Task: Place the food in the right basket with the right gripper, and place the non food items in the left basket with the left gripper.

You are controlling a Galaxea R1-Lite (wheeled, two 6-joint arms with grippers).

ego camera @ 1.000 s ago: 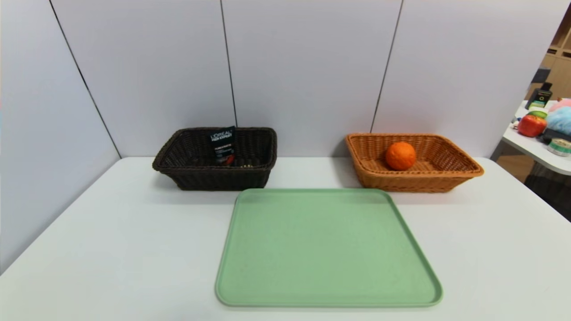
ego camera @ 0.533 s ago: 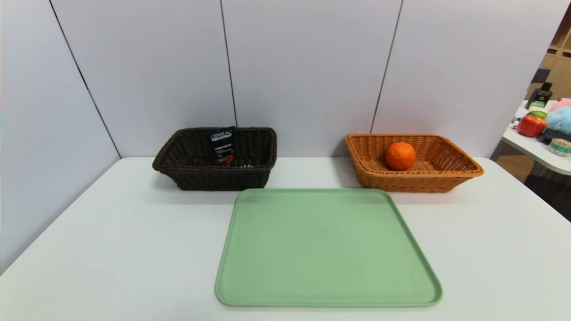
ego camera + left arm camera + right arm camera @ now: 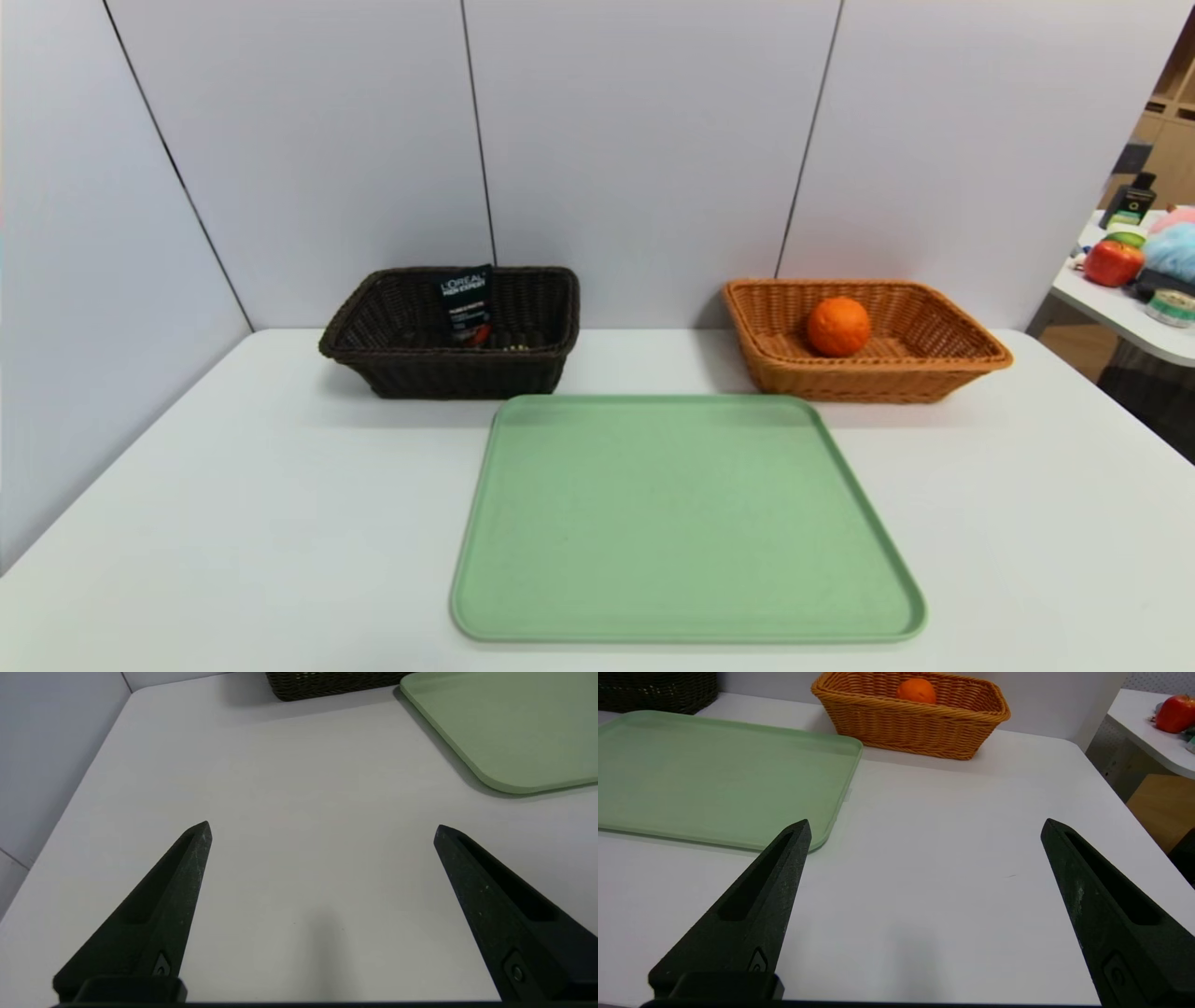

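Head view shows the round orange fruit with dimpled skin (image 3: 838,327) resting inside the rectangular orange-tan woven wicker basket with a flared rim (image 3: 868,367), toward its left side. Seen from the right gripper (image 3: 926,820), a pair of black pointed jaws spread wide with nothing between them, that basket lies ahead, beyond the fingertips and well apart from them. Also ahead of this gripper, but off to its left and nearer than the basket, is the flat pale green rectangular tray with rounded corners (image 3: 686,523). Farther left stands the rectangular dark brown woven wicker basket (image 3: 457,373), which lies ahead of the left gripper (image 3: 322,823), well beyond its tips. Leaning upright in it is the black tube with white L'OREAL MEN EXPERT print (image 3: 467,303), its top at the back rim; something small and yellowish (image 3: 516,348) shows low beside it, mostly hidden by the front wall. The left gripper's black pointed jaws are also wide apart and grip nothing, over the white tabletop (image 3: 233,523), with the tray ahead and to its right. Past the table's right side, well away from the right gripper, a red apple (image 3: 1113,263) sits on a separate white surface (image 3: 1092,297).
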